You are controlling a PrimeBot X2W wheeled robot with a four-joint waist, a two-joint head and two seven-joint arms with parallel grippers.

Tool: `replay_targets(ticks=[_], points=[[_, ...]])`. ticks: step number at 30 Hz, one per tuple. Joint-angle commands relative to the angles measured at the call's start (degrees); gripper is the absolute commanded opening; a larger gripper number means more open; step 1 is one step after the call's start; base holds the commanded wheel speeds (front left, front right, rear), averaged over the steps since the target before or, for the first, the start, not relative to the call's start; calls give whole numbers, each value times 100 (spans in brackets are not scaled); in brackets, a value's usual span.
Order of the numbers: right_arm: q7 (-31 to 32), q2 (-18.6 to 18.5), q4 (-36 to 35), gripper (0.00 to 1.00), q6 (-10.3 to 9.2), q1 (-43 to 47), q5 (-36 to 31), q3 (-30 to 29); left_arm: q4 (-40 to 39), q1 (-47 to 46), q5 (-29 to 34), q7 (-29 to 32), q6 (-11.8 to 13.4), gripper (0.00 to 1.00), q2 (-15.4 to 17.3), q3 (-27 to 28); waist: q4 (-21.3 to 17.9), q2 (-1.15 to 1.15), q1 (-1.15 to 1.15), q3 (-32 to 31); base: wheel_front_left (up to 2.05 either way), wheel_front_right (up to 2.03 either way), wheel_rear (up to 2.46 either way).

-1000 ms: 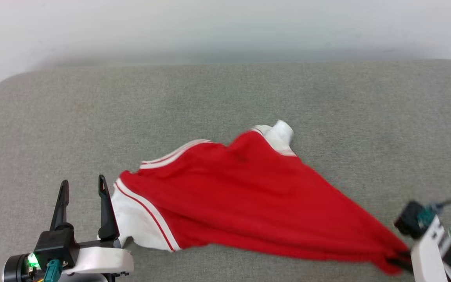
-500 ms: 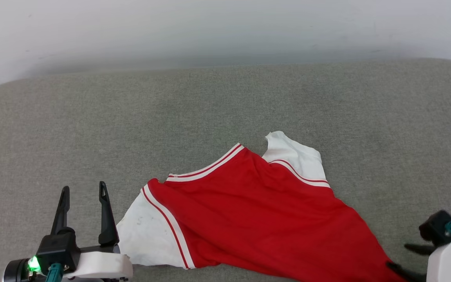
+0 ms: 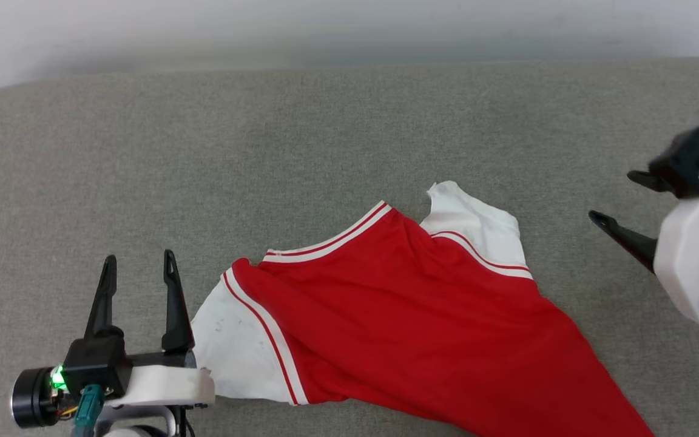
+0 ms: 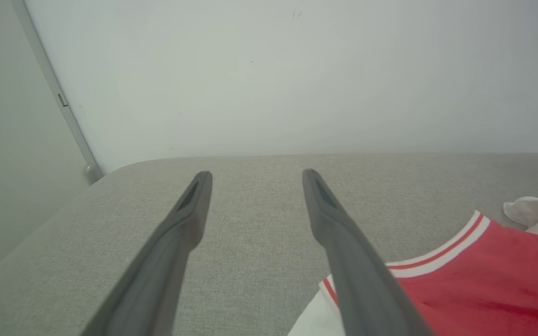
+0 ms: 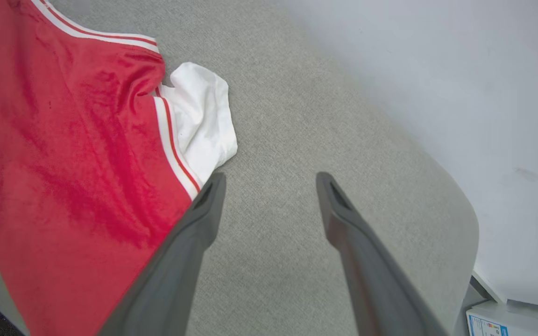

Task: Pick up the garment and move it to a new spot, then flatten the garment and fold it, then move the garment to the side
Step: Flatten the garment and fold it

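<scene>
Left end effector (image 3: 139,256) and right end effector (image 3: 611,194) spread, garment (image 3: 410,328) diagonal, tapering near-right

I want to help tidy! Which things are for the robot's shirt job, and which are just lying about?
For the job:
red jersey T-shirt with white short sleeves
left arm's long dark fingers
right arm's long dark fingers

Just lying about:
white box with blue label
</scene>
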Motion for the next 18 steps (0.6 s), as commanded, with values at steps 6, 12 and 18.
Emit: replay_targets(ticks=[6, 12, 18], points=[[1434, 634, 737, 100, -2, -1468, 189, 999, -74, -427, 5, -15, -39, 100, -14, -134, 318, 0, 0, 638, 0, 0, 0], [2031, 1162, 1756, 100, -2, -2454, 289, 1987, -143, -745, -60, -14, -3, 100, -22, -290, 548, 0, 0, 1113, 0, 0, 0], [1729, 1411, 2551, 100, -2, -2646, 522, 2793, -188, -963, -164, -15, 82, 100, -25, -403, 702, 0, 0, 1439, 0, 0, 0]])
